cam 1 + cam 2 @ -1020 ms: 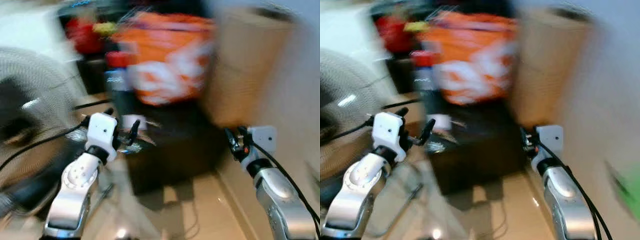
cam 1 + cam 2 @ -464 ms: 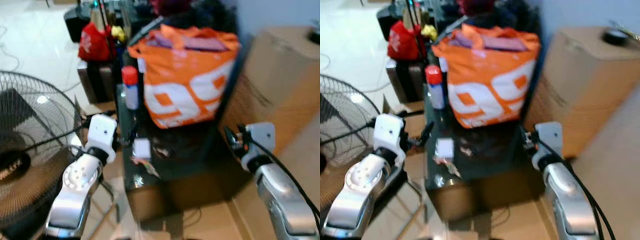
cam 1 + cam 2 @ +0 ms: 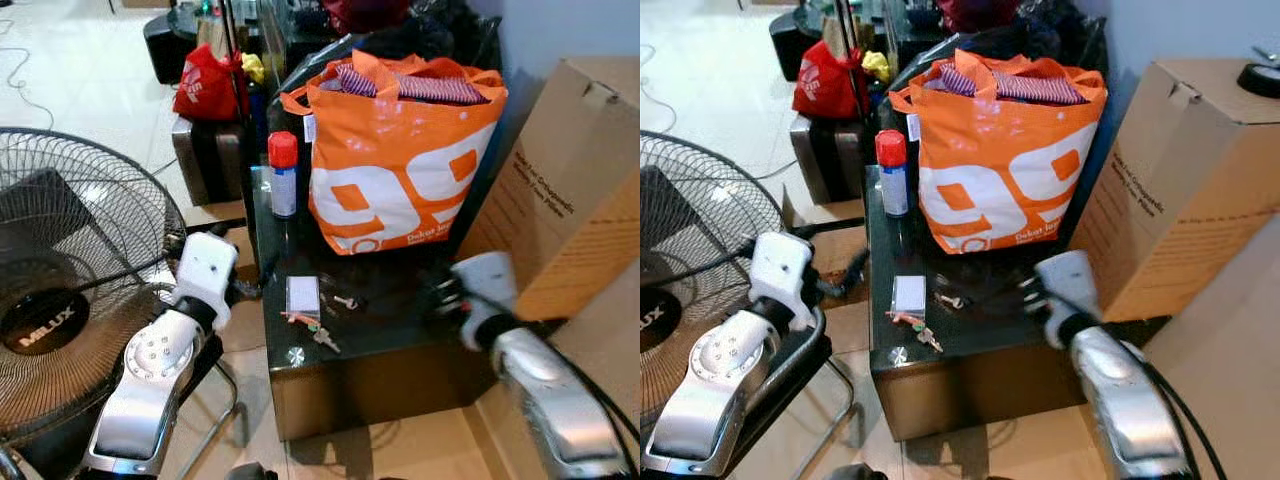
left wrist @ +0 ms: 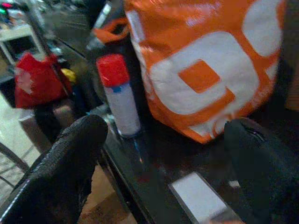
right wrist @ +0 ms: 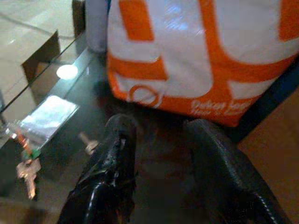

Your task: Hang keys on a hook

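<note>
Keys [image 3: 318,333] lie on dark tabletop [image 3: 390,330] beside white card [image 3: 302,296]. Right hand [image 5: 159,140] hovers near them, fingers apart. Left hand [image 4: 163,154] spread wide, empty.

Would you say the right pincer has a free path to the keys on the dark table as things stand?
Probably yes: the right pincer is open above the dark table, and the keys lie in the open beside the white card, nothing lying between.
</note>
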Available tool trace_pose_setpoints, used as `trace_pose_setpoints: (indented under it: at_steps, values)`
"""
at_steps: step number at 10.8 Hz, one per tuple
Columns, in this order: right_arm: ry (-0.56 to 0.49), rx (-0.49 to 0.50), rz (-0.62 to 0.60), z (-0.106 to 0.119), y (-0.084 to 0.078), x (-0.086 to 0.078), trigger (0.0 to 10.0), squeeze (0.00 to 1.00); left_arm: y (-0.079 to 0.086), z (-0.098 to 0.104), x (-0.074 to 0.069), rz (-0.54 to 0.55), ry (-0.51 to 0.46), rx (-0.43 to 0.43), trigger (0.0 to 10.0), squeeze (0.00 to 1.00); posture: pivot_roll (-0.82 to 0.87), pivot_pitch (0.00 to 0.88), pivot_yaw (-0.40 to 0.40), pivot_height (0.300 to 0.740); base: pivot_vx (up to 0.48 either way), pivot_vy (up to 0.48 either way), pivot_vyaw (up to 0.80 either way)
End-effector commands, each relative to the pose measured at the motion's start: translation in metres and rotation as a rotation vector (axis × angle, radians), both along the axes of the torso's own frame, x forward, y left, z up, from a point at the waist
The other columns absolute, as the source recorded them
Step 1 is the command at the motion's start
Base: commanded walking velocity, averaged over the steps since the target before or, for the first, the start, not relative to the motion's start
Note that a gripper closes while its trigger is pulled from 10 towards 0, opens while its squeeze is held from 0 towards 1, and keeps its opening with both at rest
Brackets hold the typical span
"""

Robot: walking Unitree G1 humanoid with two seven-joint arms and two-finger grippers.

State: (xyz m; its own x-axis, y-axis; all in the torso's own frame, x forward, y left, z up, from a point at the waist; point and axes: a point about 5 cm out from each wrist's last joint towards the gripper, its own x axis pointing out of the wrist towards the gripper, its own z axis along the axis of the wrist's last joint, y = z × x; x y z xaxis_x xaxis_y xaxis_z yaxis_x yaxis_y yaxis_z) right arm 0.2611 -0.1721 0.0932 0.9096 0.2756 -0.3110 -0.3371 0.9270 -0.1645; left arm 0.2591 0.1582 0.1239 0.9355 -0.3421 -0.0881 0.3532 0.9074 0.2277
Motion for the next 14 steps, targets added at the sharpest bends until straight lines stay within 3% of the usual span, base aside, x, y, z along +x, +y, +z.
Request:
trace_pose_setpoints:
  at_steps: [1,3,4,7,9,10,12,14]
  values:
    - [0.042,-0.028,0.0,-0.013,-0.001,0.007,10.0,0.0,-0.001,-0.012,0.0,-0.026,0.035,0.029,10.0,0.0,-0.08,0.058,-0.002,0.74,0.0,0.0,0.0]
    - [0.069,-0.03,-0.089,-0.029,-0.002,0.019,10.0,0.0,0.001,-0.014,0.008,0.031,0.028,0.007,10.0,0.0,-0.07,0.097,-0.009,0.74,0.0,0.0,0.0]
    - [0.042,0.022,-0.124,-0.022,-0.003,0.018,10.0,0.0,0.001,-0.01,0.01,0.085,0.017,-0.044,10.0,0.0,-0.07,0.099,-0.009,0.74,0.0,0.0,0.0]
    - [-0.085,0.142,-0.089,0.002,0.007,0.0,10.0,0.0,-0.005,-0.014,0.003,0.108,0.008,-0.078,10.0,0.0,-0.08,0.092,0.007,0.74,0.0,-0.48,0.69]
    - [-0.058,0.221,-0.148,0.0,0.003,-0.007,10.0,0.0,-0.001,-0.012,0.001,0.134,-0.024,-0.09,10.0,0.0,-0.08,0.085,0.007,0.74,0.0,0.0,0.0]
    - [-0.049,0.189,-0.154,-0.002,0.002,-0.01,10.0,0.0,0.004,-0.009,0.002,0.157,-0.048,-0.069,10.0,0.0,-0.08,0.082,0.007,0.74,0.0,0.0,0.0]
    - [-0.09,0.138,-0.106,0.002,0.007,-0.01,10.0,0.0,0.007,-0.001,0.003,0.166,-0.082,-0.116,10.0,0.0,-0.07,0.08,0.007,0.74,0.163,0.0,0.0]
    - [-0.103,0.16,-0.05,0.006,0.014,-0.011,10.0,0.0,0.005,-0.002,0.002,0.158,-0.081,-0.113,10.0,0.0,-0.07,0.08,0.006,0.74,0.328,0.0,0.8]
